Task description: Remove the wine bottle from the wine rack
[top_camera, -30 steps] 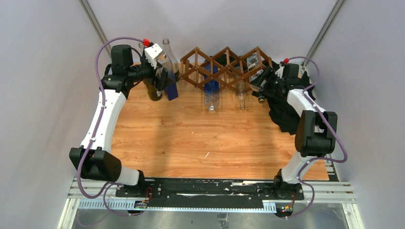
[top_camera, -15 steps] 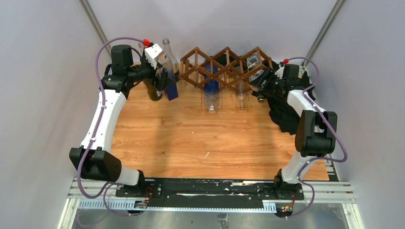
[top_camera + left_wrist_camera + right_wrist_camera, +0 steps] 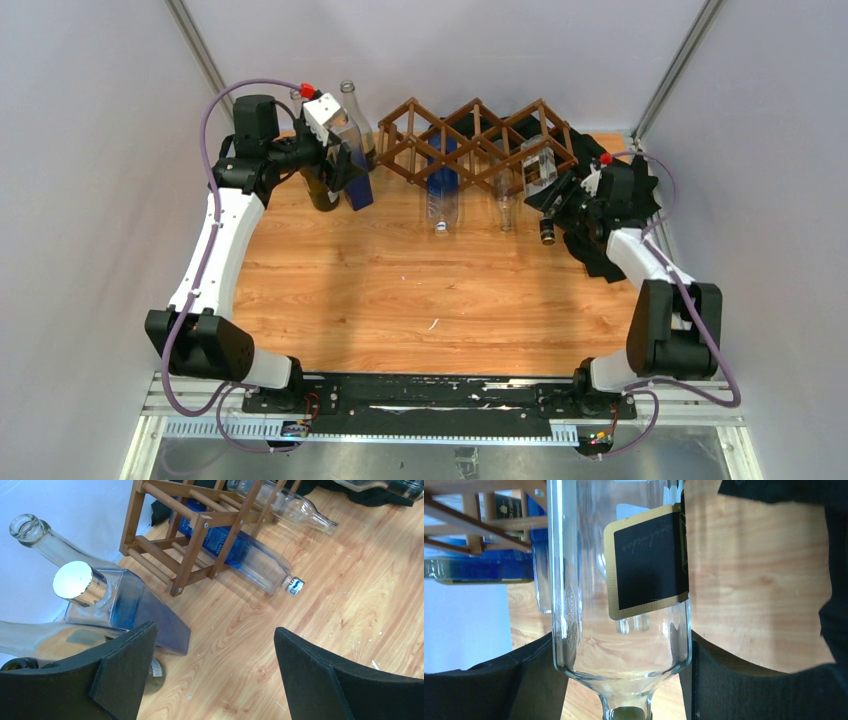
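The right gripper (image 3: pixel 621 650) works in the far right corner, with the black cloth (image 3: pixel 600 255) under and beside it. The side wall (image 3: pixel 760 200) is near on its outer side, and the open room lies toward the bare wooden tabletop (image 3: pixel 400 290) in front. Its fingers (image 3: pixel 524 680) are closed partway, pressing both sides of the wine bottle (image 3: pixel 589 580) just above the shoulder. This is a clear bottle with a black, gold-edged label. It lies tilted, neck pointing out over the table and base end at the right end of the wine rack (image 3: pixel 470 140). Whether the base is free of the slats cannot be told.

The left gripper (image 3: pixel 215 632) hangs wide open at the far left and holds nothing. It is just beside a group of upright bottles standing close to the left end of the rack and near the back wall.

Three of those bottles are clear to see:
- a blue flask (image 3: pixel 125 605) with a silver cap
- a dark bottle (image 3: pixel 320 190)
- a tall clear bottle (image 3: pixel 350 110)

A fourth may be there, but that is uncertain.

Two more bottles lie in the rack with their necks poking forward: a blue bottle (image 3: pixel 240 550) and a clear bottle (image 3: pixel 295 507).
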`<state>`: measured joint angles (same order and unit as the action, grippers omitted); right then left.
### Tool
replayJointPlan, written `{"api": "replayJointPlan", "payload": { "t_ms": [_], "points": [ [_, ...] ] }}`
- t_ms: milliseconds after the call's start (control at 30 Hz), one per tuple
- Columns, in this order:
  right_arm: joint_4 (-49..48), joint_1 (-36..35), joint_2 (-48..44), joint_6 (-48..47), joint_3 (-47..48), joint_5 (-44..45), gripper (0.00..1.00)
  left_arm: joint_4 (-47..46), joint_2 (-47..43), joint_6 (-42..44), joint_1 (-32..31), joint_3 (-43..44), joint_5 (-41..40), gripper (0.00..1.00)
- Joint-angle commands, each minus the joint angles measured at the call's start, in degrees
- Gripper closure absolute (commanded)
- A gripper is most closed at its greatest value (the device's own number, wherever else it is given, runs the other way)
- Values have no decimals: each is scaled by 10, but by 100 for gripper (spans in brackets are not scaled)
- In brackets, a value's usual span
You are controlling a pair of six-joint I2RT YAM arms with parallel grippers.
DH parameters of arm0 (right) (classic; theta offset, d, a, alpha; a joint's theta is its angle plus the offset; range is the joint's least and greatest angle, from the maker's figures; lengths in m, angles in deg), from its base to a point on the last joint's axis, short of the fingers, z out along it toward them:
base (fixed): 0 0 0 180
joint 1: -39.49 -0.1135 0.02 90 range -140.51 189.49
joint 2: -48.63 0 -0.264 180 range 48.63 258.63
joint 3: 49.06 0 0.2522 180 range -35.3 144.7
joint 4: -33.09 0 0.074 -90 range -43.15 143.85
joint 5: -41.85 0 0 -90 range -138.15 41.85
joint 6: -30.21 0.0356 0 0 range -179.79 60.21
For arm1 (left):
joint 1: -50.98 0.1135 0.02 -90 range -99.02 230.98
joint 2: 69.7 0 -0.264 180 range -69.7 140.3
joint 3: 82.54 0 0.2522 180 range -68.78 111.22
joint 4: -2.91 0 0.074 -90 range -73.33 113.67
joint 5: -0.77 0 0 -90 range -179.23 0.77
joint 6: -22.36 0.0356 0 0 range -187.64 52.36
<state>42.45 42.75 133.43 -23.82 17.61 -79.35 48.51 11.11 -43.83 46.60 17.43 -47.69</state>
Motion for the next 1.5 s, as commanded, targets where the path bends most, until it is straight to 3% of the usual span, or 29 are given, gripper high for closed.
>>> {"api": "replayJointPlan", "payload": {
  "t_ms": [0, 400, 700, 867, 1067, 1300, 1467],
  "points": [
    [-29, -5, -79, 16, -54, -13, 100, 0, -10, 4, -7, -7, 13, 10],
    [-16, -7, -312, 103, -195, -9, 100, 19, 0, 35, -22, -2, 0, 11],
    [36, -7, -403, 121, -176, -12, 100, 33, -6, 61, -36, -3, -5, 11],
    [85, -28, -384, 104, -134, -54, 100, 66, -19, 118, -52, -10, -6, 11],
    [174, -186, -334, 40, -39, 5, 100, 142, -52, 272, -103, -31, -53, 5],
    [194, -293, -278, 42, 32, 34, 100, 165, -149, 463, -178, -121, -116, 0],
    [199, -368, -216, 43, 85, 47, 100, 164, -178, 513, -244, -158, -143, 0]
  ]
}}
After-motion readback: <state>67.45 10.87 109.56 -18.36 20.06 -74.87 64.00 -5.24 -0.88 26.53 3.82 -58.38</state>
